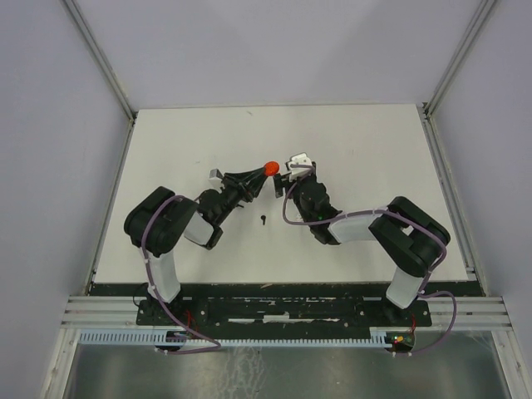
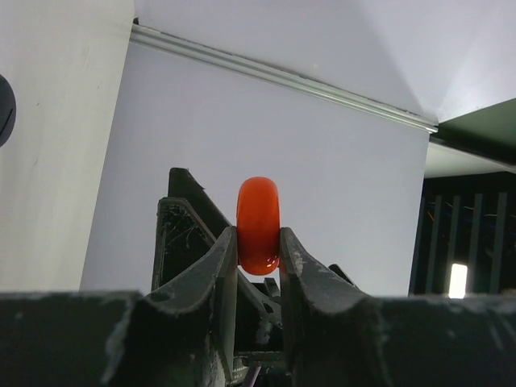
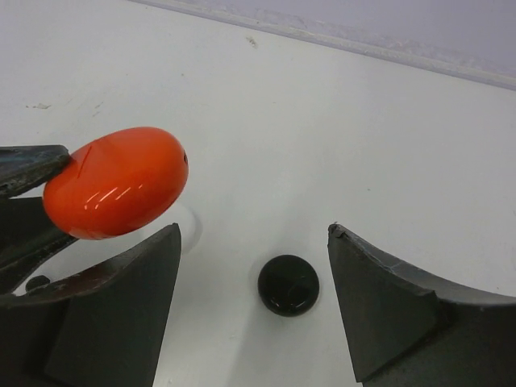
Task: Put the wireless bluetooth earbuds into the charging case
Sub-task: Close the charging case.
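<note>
Charging case (image 2: 259,224) pinched edge-on in the left gripper (image 2: 258,242) above the table (image 3: 363,121), right gripper (image 3: 254,242) jaws wide just beside it, and one nudge on that slick rounded shell could squirt it free

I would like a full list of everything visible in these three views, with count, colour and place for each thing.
orange glossy oval plastic case: one, orange, clamped in the left gripper, above the white table.
black round flat disc: one, black, on the table under the right gripper.
small black stemmed earbuds: two, black, on the table, apart from both grippers.
white table: one, white, under everything.
left gripper: one, black, shut on the case.
right gripper: one, black, open over the disc.
</note>
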`<state>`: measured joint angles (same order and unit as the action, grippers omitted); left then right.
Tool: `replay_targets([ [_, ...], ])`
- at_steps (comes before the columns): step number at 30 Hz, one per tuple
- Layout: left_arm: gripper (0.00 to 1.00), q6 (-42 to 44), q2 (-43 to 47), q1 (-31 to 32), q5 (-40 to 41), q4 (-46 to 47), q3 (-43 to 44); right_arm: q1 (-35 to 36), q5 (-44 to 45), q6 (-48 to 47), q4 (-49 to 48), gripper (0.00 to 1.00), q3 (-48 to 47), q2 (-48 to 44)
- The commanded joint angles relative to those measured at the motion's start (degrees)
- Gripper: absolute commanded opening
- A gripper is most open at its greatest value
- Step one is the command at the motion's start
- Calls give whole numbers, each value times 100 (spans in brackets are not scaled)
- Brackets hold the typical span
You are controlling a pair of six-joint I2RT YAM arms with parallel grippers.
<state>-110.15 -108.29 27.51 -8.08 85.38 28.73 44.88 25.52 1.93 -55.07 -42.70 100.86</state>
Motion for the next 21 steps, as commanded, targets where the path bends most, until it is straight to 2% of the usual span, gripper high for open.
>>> replay_targets([
  [1, 3, -178, -34, 17, -81, 427, 62, -41, 272, -87, -288, 82, 98, -318],
  [6, 3, -155, -39, 13, -158, 415, 103, -44, 337, -179, -421, 82, 174, -339],
  [9, 3, -145, -54, -9, -178, 470, 96, -50, 446, -15, -81, 83, 146, -518],
  [12, 3, 19, -32, -122, -309, 471, 160, -114, 954, 682, 1256, 86, -40, -1005],
  [13, 3, 126, -7, -191, -440, 386, 234, -217, 961, 951, 2178, 87, -167, -1197],
  [16, 3, 581, 88, -371, -870, -105, 536, -605, 912, 1746, 3788, 87, -507, -1837],
  [18, 3, 923, 119, -439, -1110, -572, 820, -874, 771, 2075, 4194, 87, -455, -2273],
  [21, 3, 1635, 88, -558, -1464, -1469, 1502, -1054, 632, 2074, 4423, 87, -298, -2859],
])
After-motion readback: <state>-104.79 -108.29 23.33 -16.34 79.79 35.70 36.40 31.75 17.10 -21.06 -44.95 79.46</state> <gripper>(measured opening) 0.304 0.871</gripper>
